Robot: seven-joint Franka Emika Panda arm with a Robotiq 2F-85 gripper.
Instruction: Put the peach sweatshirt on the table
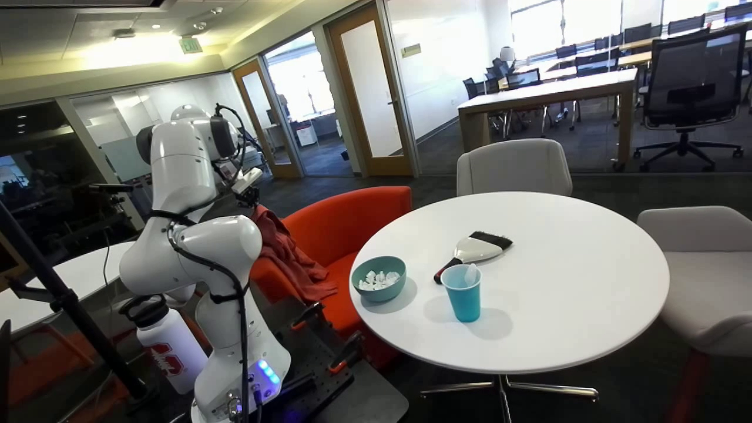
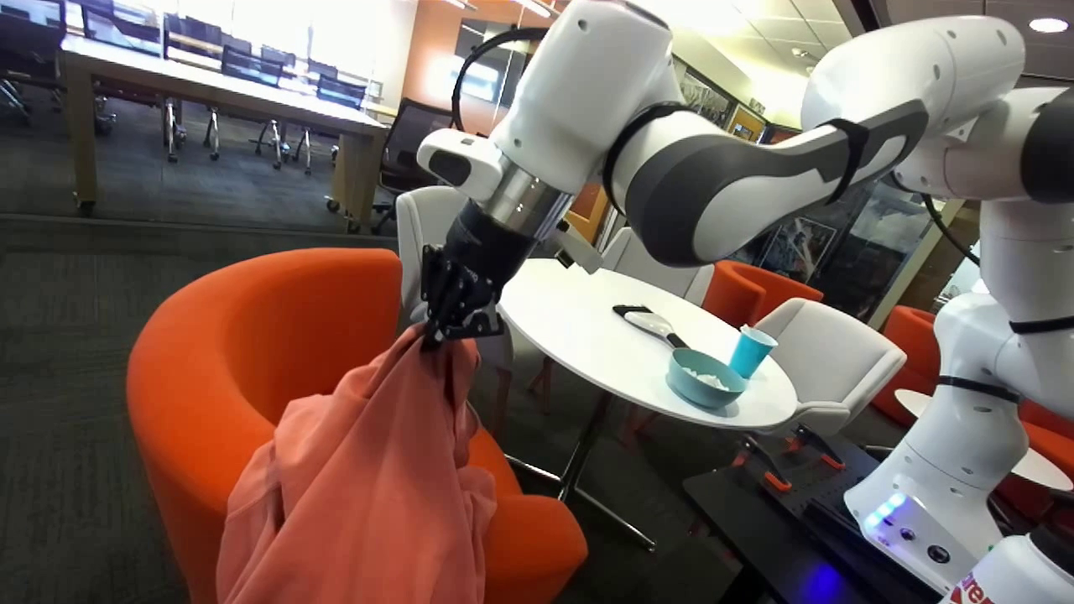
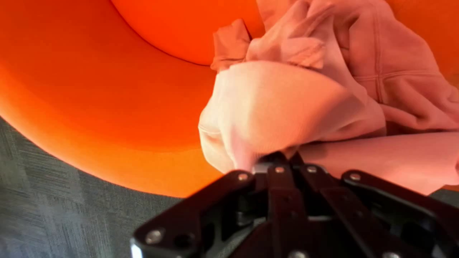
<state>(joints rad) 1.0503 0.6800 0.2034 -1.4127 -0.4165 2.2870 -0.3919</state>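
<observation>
1. Pinching the peach sweatshirt (image 2: 361, 495), the gripper (image 2: 435, 340) has its fingertips pressed together on a gathered peak of cloth.
2. From that grip the sweatshirt hangs toward six o'clock, in long folds over the orange chair (image 2: 197, 369); its lower end runs past the bottom edge of an exterior view.
3. Around the fingertips in the wrist view, bunched cloth spreads between eleven and three o'clock, bare orange upholstery shows at ten, and grey floor (image 3: 71, 211) at eight.
4. Reading the round white table (image 1: 576, 299) as a dial in an exterior view, the sweatshirt is beyond the rim at nine o'clock.
5. A teal bowl (image 1: 383, 295) of small white pieces (image 1: 379, 280) sits near the table's edge at nine.
6. A blue cup (image 1: 466, 302) stands upright at eight, a pale object (image 1: 471, 274) jutting from its mouth.
7. A brush (image 1: 479, 249) with black bristles lies between ten and eleven, its handle slanting toward the cup.
8. Light grey chairs (image 1: 512, 169) stand at twelve and three.
</observation>
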